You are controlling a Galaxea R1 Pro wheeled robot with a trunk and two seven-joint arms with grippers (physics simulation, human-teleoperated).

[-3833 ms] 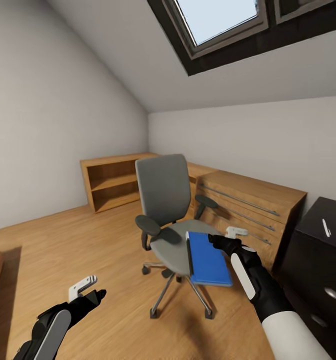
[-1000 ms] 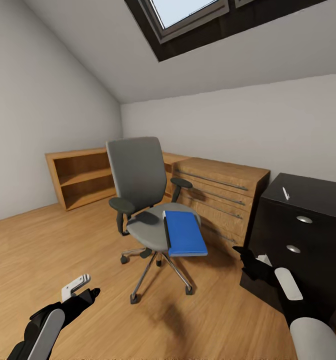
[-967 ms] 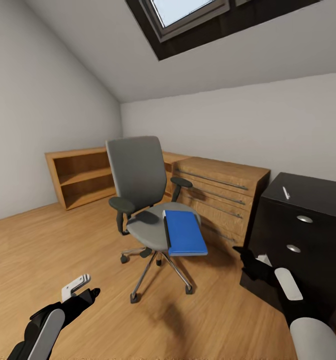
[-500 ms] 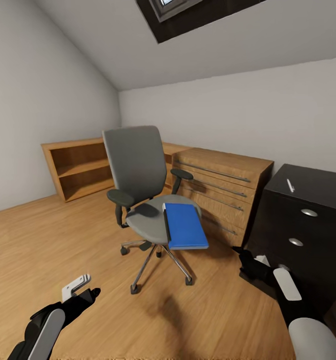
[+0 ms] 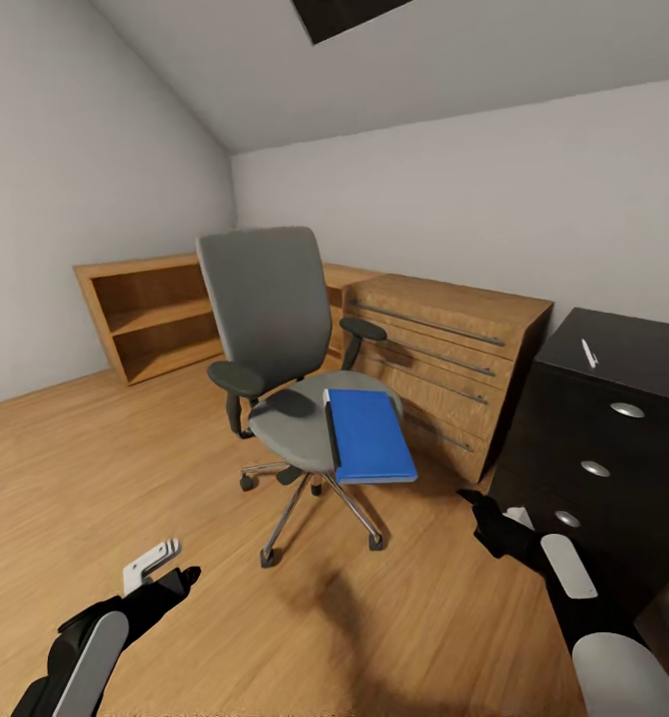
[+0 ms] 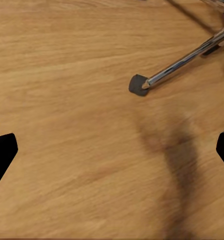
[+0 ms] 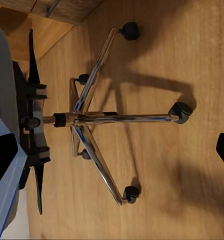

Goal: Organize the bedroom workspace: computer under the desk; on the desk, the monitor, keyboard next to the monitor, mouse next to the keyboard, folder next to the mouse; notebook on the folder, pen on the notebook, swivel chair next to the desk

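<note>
Facing the swivel chair (image 5: 290, 373) in the bedroom, we are looking across an oak plank floor (image 5: 96, 468) toward pale grey walls and a sloped ceiling. The chair is standing in the middle of the scene, its tall grey back turned toward the far left and its chrome base resting on the planks. The folder (image 5: 369, 435) is lying flat on the seat (bright blue, with a dark spine along its left edge), and its near right corner is jutting out past the seat's rim.

To the right, we are seeing the desk (image 5: 613, 438) with its glossy black top and dark drawers with round silver knobs. The pen (image 5: 589, 353) is lying on that top, a short white stick well apart from the folder. Between chair and desk, against the far wall, an oak drawer cabinet (image 5: 444, 349) is standing, and an open oak shelf unit (image 5: 145, 314) is sitting at the far left.

We are holding the left gripper (image 5: 165, 578) low over bare floor at the near left; in the left wrist view its two dark fingertips are sitting at opposite edges, spread wide with nothing between them, and one chair caster (image 6: 138, 84) is showing beyond. The right gripper (image 5: 489, 518) is hovering near the foot of the desk, right of the chair. In the right wrist view its fingers are likewise parted and empty, pointing at the chrome star base (image 7: 99, 120).
</note>
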